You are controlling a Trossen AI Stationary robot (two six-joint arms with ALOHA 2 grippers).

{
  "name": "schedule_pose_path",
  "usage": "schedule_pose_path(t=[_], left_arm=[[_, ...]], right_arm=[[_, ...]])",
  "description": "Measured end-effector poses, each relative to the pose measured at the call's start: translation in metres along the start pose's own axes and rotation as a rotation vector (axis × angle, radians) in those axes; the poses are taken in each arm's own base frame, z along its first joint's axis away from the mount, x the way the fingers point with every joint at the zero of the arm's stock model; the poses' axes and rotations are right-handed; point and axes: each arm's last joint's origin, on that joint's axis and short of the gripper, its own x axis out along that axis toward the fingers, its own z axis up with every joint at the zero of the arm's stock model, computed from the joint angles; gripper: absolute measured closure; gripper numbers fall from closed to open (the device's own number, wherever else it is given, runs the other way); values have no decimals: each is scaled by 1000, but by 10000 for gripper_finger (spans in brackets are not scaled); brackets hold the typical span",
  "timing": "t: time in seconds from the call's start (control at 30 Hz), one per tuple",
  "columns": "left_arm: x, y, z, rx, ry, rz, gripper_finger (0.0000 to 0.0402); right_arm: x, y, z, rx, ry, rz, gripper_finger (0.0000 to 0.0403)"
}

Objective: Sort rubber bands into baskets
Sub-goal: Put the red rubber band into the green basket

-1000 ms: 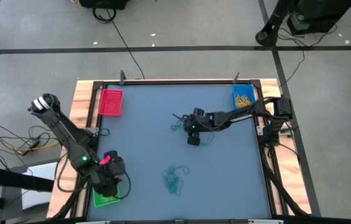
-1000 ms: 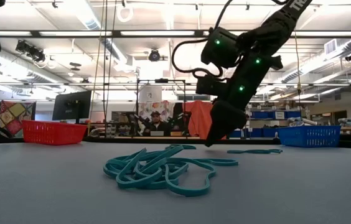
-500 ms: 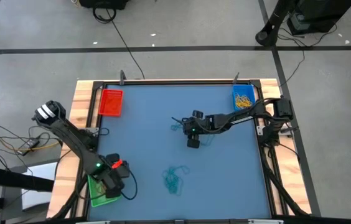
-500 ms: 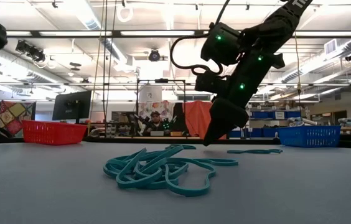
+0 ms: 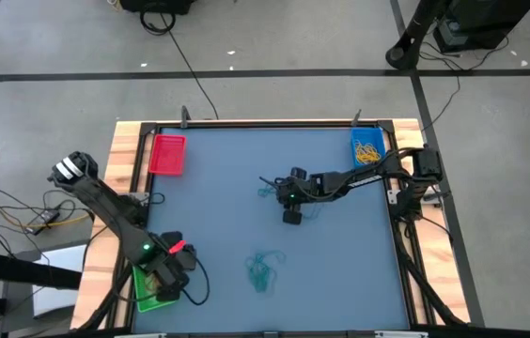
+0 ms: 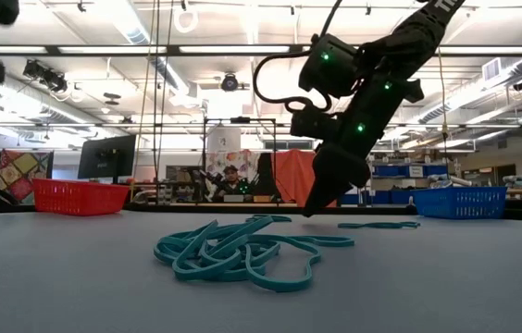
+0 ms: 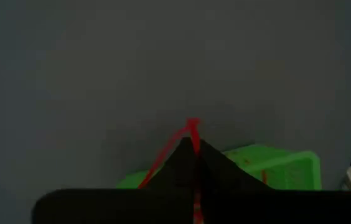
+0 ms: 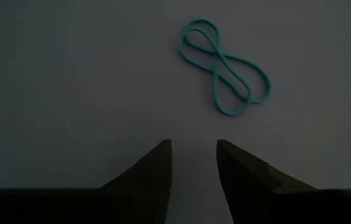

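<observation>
Blue basket (image 5: 367,147) has yellow bands (image 5: 368,151), red basket (image 5: 168,155) looks bare. Left claw (image 5: 163,284) over the green basket (image 5: 155,299), pinched on a red band (image 7: 177,138). Right claw (image 8: 193,163) apart above the counter (image 5: 218,207) near a teal band (image 8: 224,65).

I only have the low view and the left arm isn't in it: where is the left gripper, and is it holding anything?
Observer: The left gripper hangs over the green plastic basket, shut on a thin red rubber band.
Operator: And the right gripper?
Observer: Open, nothing between its fingers; a twisted teal rubber band lies flat just ahead.
</observation>
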Motion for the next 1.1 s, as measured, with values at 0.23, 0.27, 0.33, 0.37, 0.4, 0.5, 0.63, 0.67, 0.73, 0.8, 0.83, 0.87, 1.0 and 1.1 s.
schedule_pose_path(t=[0.23,0.27,0.33,0.37,0.4,0.5,0.63,0.67,0.73,0.8,0.83,0.87,1.0,1.1], left_arm=[[-20,-7,-17,-85,145,54,398],[-20,-8,-21,-103,167,54,398],[-20,-11,-27,-134,188,58,398],[-21,-13,-29,-143,190,56,398],[-21,-15,-31,-150,191,54,398],[-21,-19,-38,-186,193,57,399],[-22,-25,-49,-232,225,59,399],[-22,-26,-53,-241,245,65,399],[-23,-26,-61,-270,292,86,399],[-24,-28,-66,-286,315,92,400],[-24,-28,-67,-287,314,94,400],[-24,-29,-68,-291,313,96,399],[-23,-28,-67,-292,245,116,398],[-23,-28,-61,-282,82,142,396]], right_arm=[[0,2,4,33,-46,33,259],[0,2,5,33,-51,33,257],[-1,2,7,36,-70,33,252],[-1,2,8,38,-79,34,249],[-1,2,9,39,-91,34,246],[-1,2,13,42,-136,38,236],[-2,4,16,51,-168,86,218],[-2,4,17,55,-171,88,213],[-2,5,17,59,-171,91,205],[-3,7,17,62,-172,89,198],[-3,8,17,60,-173,89,195],[-3,9,17,58,-175,90,194],[-3,10,17,51,-176,85,190],[-3,10,17,29,-177,82,190]])
